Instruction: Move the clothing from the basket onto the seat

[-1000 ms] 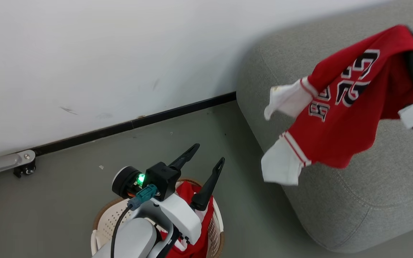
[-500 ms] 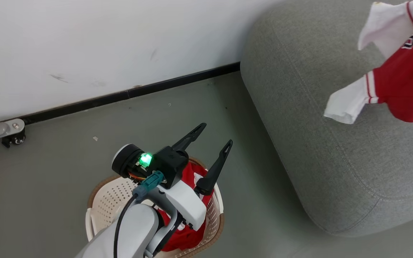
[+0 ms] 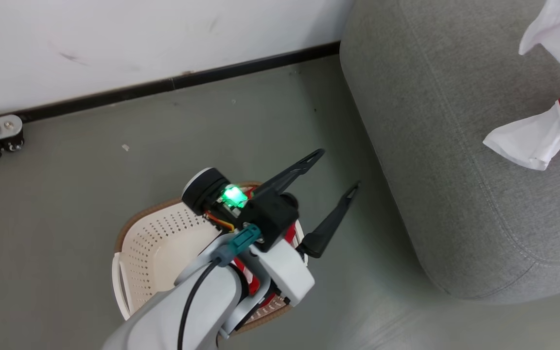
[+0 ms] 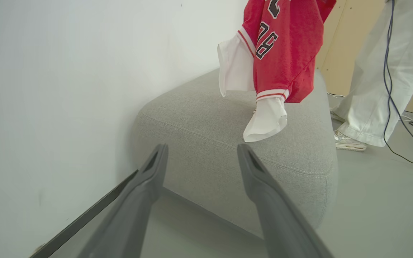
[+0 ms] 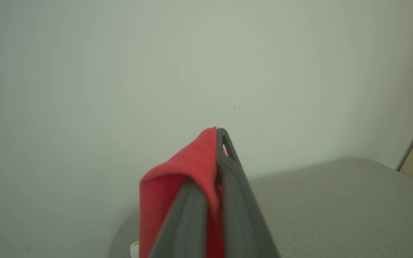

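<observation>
red jersey (image 4: 285,53) over, perhaps on, seat (image 4: 199,118)

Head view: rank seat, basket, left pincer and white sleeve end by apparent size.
1. seat
2. basket, partly behind the arm
3. left pincer and white sleeve end look alike; the pincer is nearer the camera, so unranked.

PrimeBot's pale grey left forearm (image 3: 158,321): black cable (image 3: 186,311) plugged into a teal connector (image 3: 241,239), green light (image 3: 234,195) just above that connector, two long dark fingers (image 3: 292,170) with slotted tips.
</observation>
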